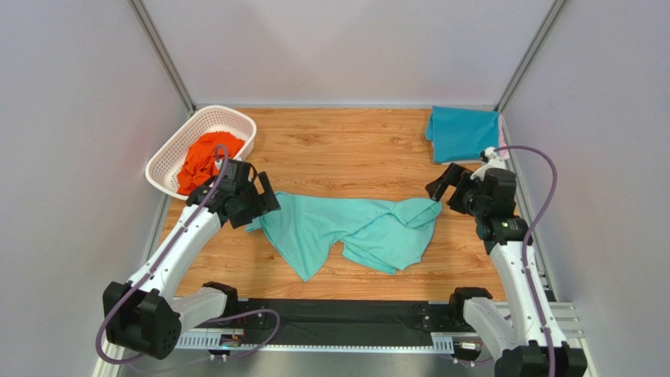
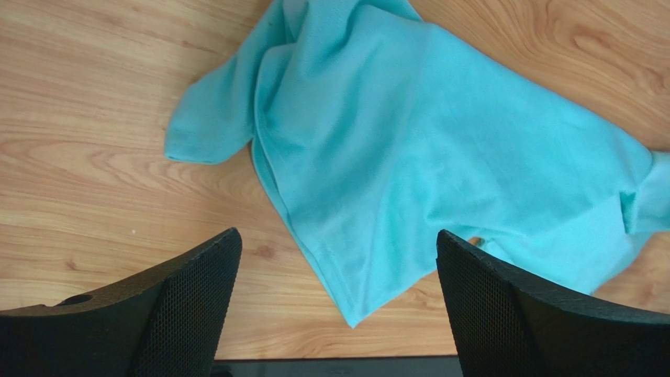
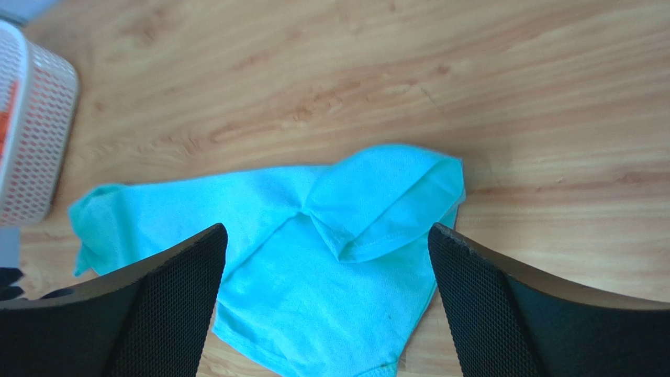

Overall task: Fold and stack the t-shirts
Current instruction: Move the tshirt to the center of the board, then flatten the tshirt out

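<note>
A mint-green t-shirt (image 1: 346, 229) lies crumpled and spread across the middle of the wooden table; it also shows in the left wrist view (image 2: 440, 157) and the right wrist view (image 3: 314, 259). My left gripper (image 1: 255, 200) hangs open and empty above its left end. My right gripper (image 1: 442, 185) hangs open and empty above its right end, where a sleeve is folded over (image 3: 393, 200). A darker teal t-shirt (image 1: 462, 132) lies folded at the back right corner. An orange t-shirt (image 1: 203, 161) is bunched in the white basket (image 1: 236, 122). The pink one peeks out from under the darker teal one.
The white perforated basket stands at the back left, just behind my left gripper; its side shows in the right wrist view (image 3: 35, 141). Grey walls close in the table on three sides. A black strip (image 1: 338, 314) runs along the near edge between the arm bases.
</note>
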{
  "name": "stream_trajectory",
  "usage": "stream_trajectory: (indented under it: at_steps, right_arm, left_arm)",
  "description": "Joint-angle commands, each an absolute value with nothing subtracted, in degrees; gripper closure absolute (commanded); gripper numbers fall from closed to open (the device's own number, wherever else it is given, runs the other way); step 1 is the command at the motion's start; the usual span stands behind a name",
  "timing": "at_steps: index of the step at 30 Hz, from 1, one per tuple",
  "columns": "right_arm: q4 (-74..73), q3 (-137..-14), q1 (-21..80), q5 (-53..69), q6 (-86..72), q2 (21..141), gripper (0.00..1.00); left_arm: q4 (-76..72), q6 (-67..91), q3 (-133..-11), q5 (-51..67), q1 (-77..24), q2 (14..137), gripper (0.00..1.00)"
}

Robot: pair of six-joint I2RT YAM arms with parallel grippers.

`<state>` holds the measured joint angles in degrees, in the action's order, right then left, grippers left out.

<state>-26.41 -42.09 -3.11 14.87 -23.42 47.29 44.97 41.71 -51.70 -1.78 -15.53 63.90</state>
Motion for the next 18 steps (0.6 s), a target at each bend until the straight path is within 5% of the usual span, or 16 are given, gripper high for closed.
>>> stream_trajectory:
  at_steps: [1,12,18]
  right_arm:
    - [-30.7,-43.8,2.6,5.1,-22.5,50.7,0.00]
    - [-31.4,-41.5,2.8,0.4,-25.5,54.7,0.00]
    - [-31.5,-41.4,2.8,0.9,-25.3,57.4,0.00]
  left_arm:
    - [44.1,41.7,-50.9,5.4,-16.2,60.5,0.00]
    - [44.8,51.3,-40.7,6.6,-39.4,58.4,0.02]
    - [44.6,54.8,-41.1,4.6,-47.1,66.2,0.17]
